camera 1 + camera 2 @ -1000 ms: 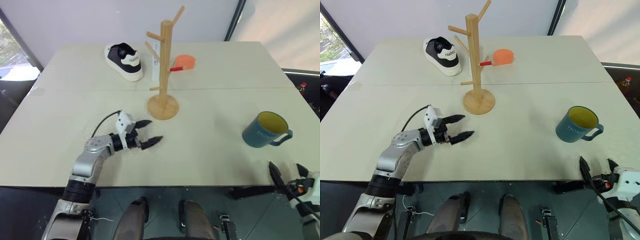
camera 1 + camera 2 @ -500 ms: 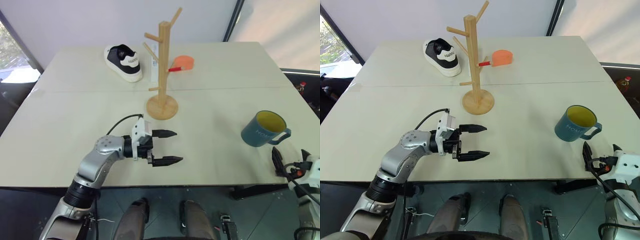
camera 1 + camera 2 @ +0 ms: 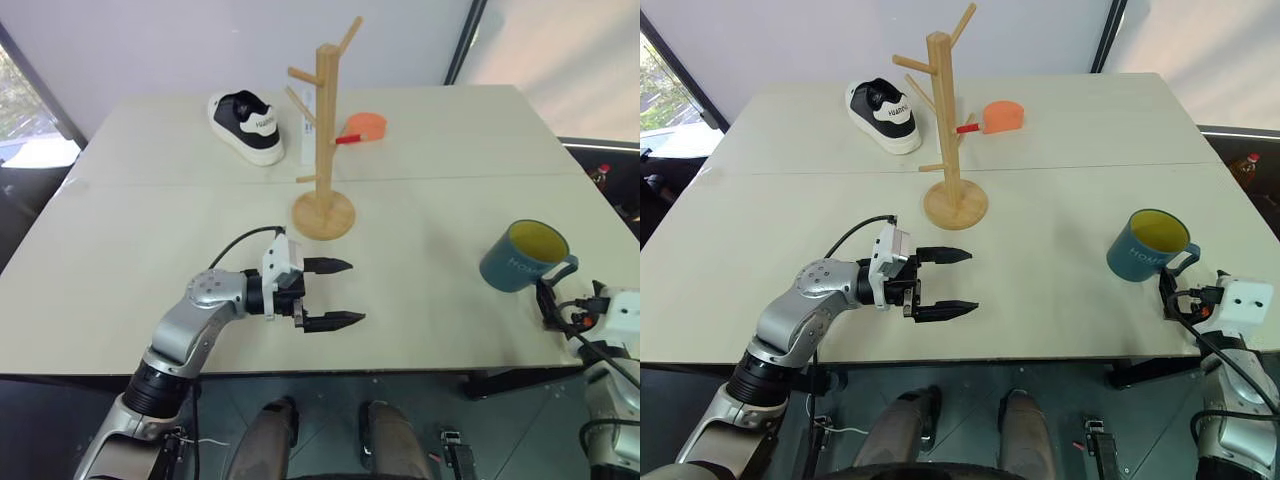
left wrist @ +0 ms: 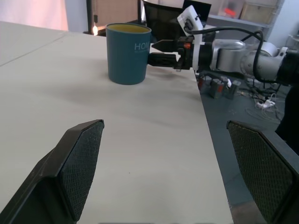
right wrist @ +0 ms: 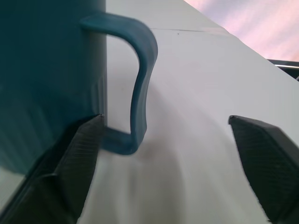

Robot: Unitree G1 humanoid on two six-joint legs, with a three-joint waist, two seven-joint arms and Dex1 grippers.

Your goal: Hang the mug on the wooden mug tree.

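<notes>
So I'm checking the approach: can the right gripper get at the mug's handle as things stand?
Probably yes. The right gripper is open, right at the mug, its fingers straddling the handle, with nothing in between.

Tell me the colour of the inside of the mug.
Yellow inside the mug, teal-blue outside; the right eye view shows it best.

Glossy ceramic mug (image 3: 523, 257), wooden mug tree (image 3: 324, 140)
</notes>
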